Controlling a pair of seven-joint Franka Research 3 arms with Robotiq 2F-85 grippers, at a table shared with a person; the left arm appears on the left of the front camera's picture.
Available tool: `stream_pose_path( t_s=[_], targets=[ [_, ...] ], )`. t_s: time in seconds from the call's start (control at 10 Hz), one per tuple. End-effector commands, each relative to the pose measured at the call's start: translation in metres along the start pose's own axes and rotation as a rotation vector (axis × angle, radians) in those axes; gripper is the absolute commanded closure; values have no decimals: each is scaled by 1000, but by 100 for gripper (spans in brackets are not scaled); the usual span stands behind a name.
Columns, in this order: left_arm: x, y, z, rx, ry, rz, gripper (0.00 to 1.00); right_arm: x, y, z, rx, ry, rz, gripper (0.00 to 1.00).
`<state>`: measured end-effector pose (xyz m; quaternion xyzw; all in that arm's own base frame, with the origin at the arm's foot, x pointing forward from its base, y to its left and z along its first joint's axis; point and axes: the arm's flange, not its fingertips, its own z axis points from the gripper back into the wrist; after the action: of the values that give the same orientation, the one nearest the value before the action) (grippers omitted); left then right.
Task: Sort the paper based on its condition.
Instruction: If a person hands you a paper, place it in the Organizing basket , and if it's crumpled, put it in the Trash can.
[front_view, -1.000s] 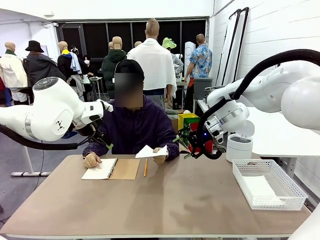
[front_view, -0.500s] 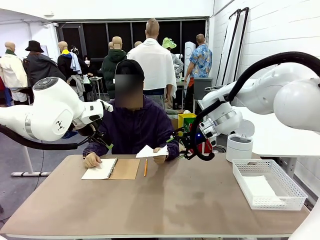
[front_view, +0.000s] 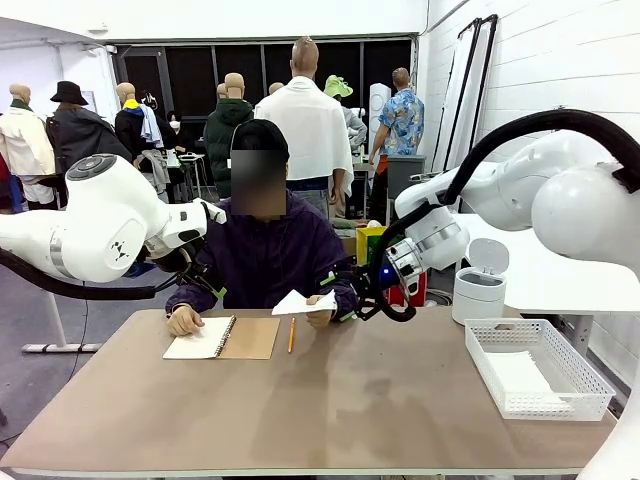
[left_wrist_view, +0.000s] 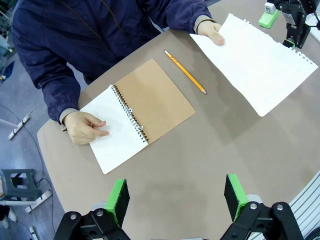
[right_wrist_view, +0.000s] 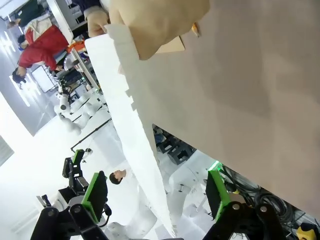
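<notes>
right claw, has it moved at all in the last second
Yes. The right claw has slid toward picture left, away from the white bin, nearer the paper the person holds.

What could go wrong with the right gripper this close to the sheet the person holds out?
The sheet sits edge-on between the jaws of the open right gripper and is thin, so it may be missed or crumpled. The person's hand holds it nearby and could get pinched. The ragged edge might rip if pulled early.
</notes>
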<state>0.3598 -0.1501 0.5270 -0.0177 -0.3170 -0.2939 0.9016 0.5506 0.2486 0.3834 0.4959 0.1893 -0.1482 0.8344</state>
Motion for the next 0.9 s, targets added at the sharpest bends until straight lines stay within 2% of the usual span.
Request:
stream_pose_path(
  t_s=[0.0,0.2,0.3,0.5,0.7,0.8],
  targets=[
    [0,1,0,-6,4,5,0,9,5,-7,42,51,-34,0],
    [0,1,0,-6,4,5,0,8,4,-7,42,93,-77,39],
    [0,1,0,-6,4,5,0,9,4,-7,39,99,-80,39],
    [0,1,0,-6,4,5,0,10,2,-5,41,90,-92,72],
    [0,1,0,-6,4,5,0,13,-1,-2,41,81,-115,94],
    [0,1,0,-6,4,5,0,15,-3,-2,43,85,-117,100]
  ],
)
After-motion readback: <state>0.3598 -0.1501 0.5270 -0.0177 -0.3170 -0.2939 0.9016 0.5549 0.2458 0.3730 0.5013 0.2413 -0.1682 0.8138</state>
